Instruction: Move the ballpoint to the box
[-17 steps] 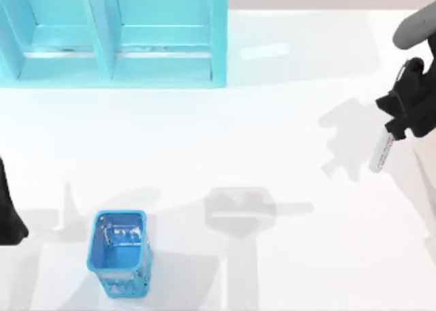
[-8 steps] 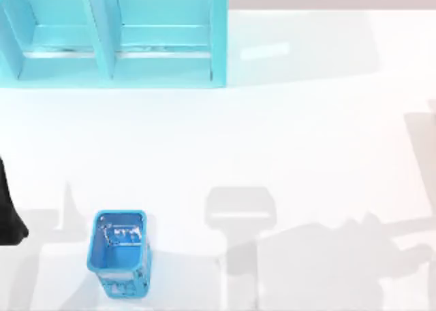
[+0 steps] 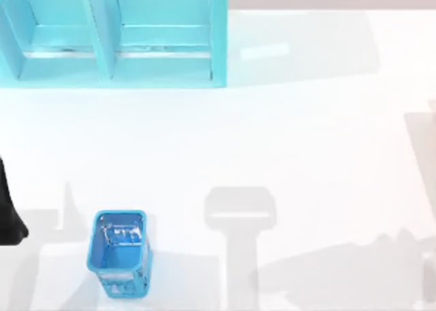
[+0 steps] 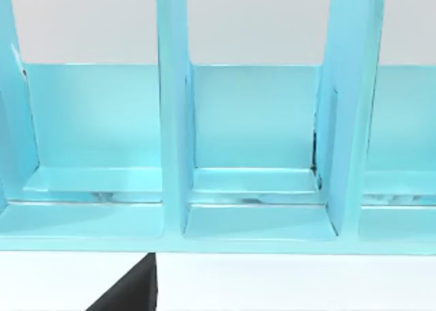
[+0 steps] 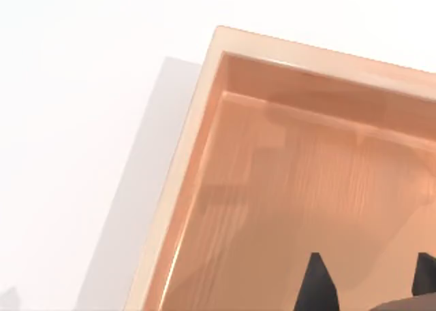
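Note:
The box (image 5: 195, 124) is a shallow tan wooden tray, seen in the right wrist view. My right gripper (image 5: 371, 284) hangs above the box's bare floor, near one corner. A pale pinkish-grey rounded shape lies low between its tips, and I cannot tell what it is. The ballpoint is hidden. My left arm (image 3: 7, 212) is parked at the table's left edge, and a black wedge of the left gripper (image 4: 129, 294) faces the teal shelf.
A teal shelf unit (image 3: 112, 35) with upright dividers spans the back left of the table. A small blue crate (image 3: 119, 253) stands at the front left. The right arm's grey shadow (image 3: 340, 270) lies across the front right.
A second ago my right gripper held the ballpoint at the table's right edge. It has since left the top view to the right, and its shadow has slid toward the front right.

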`<action>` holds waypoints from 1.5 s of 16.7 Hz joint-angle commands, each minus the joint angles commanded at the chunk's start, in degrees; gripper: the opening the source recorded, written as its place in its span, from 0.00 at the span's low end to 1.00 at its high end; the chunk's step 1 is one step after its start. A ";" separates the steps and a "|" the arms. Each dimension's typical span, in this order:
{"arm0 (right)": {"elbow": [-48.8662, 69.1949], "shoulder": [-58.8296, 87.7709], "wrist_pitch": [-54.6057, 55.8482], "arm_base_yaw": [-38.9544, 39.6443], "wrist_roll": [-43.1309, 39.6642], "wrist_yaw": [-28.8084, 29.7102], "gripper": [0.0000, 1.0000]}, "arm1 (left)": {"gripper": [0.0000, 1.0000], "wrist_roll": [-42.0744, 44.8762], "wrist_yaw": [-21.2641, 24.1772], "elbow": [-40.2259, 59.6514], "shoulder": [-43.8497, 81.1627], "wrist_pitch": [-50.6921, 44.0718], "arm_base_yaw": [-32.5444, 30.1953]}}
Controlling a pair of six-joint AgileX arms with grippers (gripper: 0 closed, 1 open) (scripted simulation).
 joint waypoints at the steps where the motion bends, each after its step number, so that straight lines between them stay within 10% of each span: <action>1: -0.19 0.05 0.11 0.22 0.13 0.08 0.00 | 1.00 0.00 0.00 0.00 0.00 0.00 0.00; 15: -12.89 1.76 17.10 4.64 4.65 2.55 0.00 | 1.00 0.00 0.00 0.00 0.00 0.00 0.00; 25: -12.89 1.76 17.10 4.64 4.65 2.55 0.75 | 1.00 0.00 0.00 0.00 0.00 0.00 0.00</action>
